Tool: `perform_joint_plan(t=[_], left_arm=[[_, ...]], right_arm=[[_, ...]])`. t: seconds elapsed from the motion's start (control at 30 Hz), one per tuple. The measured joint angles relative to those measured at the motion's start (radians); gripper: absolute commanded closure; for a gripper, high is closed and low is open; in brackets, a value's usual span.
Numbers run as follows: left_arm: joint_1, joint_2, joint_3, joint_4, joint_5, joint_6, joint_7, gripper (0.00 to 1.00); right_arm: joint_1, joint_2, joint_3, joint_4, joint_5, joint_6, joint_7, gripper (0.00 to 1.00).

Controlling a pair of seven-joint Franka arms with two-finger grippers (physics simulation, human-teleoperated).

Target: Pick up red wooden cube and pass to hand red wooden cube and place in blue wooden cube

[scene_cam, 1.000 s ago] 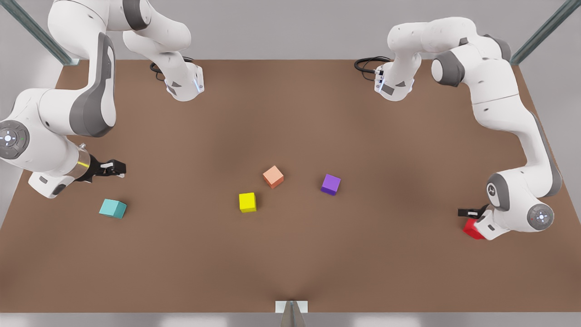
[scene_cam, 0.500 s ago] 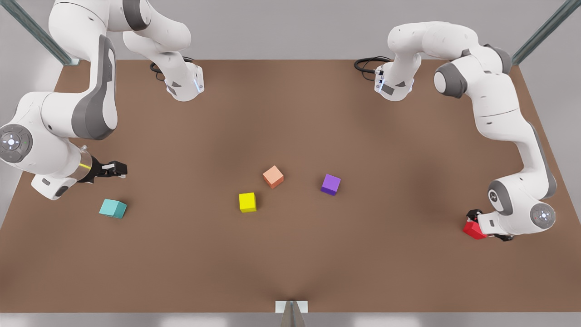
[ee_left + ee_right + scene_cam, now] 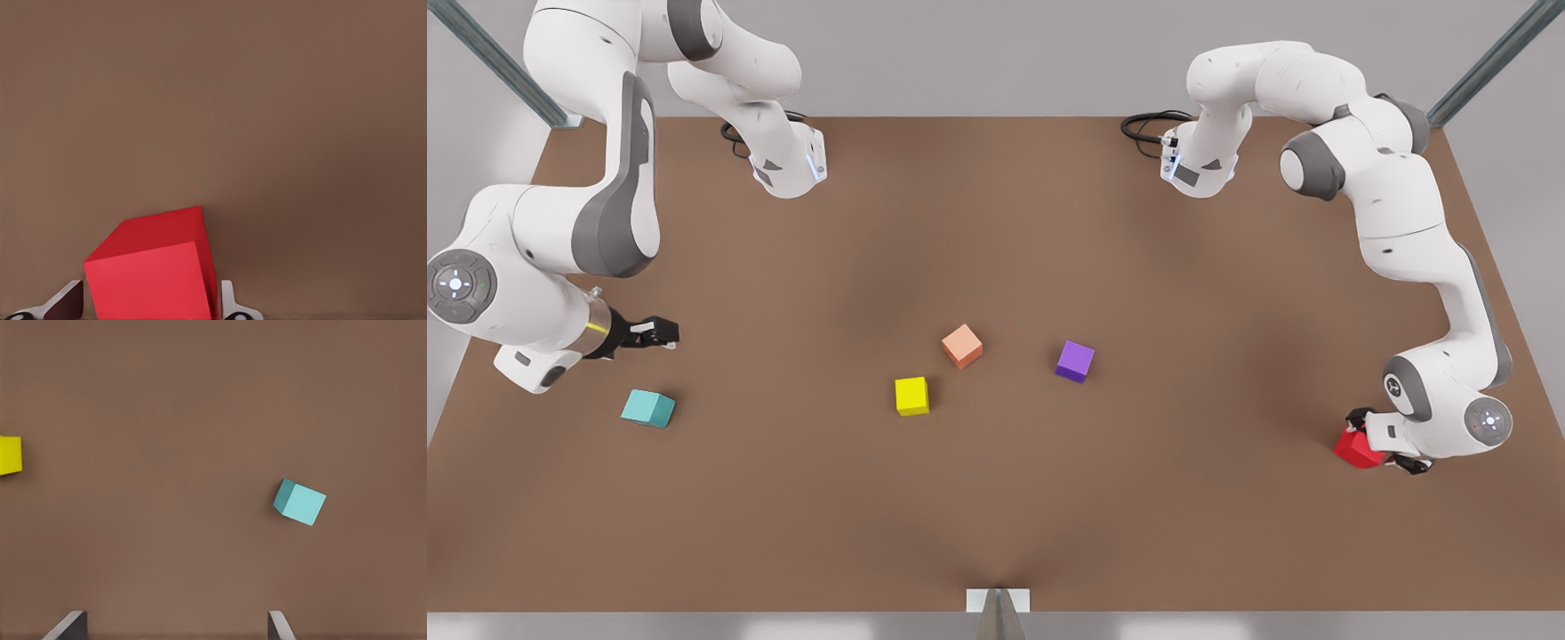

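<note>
At the near right of the table (image 3: 996, 498), the red wooden cube (image 3: 1353, 447) is being straddled by the left gripper (image 3: 1385, 442), whose fingers are standing wide with a gap on one side, so they should be centred and closed squarely before lifting, while the right gripper (image 3: 660, 332), fingers wide, is waiting near the blue wooden cube (image 3: 647, 408).

Table (image 3: 996, 498): three cubes (image 3: 961, 346) cluster centrally. Red wooden cube (image 3: 1353, 447) lies far at the front view's right, blue wooden cube (image 3: 647, 408) far left.

High front overview of table (image 3: 996, 498); downward wrist close-ups of its surface.
</note>
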Motion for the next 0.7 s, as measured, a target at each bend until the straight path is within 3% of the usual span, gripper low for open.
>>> perform_joint_plan(t=[0.37,0.4,0.43,0.63,0.7], left_arm=[[0.006,0.050,0.000,-0.003,0.000,0.002,-0.068,0.00],[0.005,0.051,0.000,-0.003,0.001,0.003,-0.072,0.21],[0.004,0.051,0.000,-0.002,0.003,0.003,-0.077,0.33],[-0.006,0.026,-0.008,-0.002,0.010,0.000,-0.107,0.33],[-0.011,-0.019,-0.059,0.000,0.007,-0.032,-0.137,0.33]], right_arm=[[-0.001,0.001,0.000,-0.007,0.000,0.001,-0.003,0.00],[-0.001,0.001,0.000,-0.008,0.000,0.001,-0.003,0.00],[-0.001,0.001,0.000,-0.009,0.000,0.001,-0.003,0.00],[-0.001,0.000,0.000,-0.009,0.001,0.002,-0.004,0.00],[-0.002,0.001,0.000,-0.009,0.001,0.002,-0.004,0.00]])
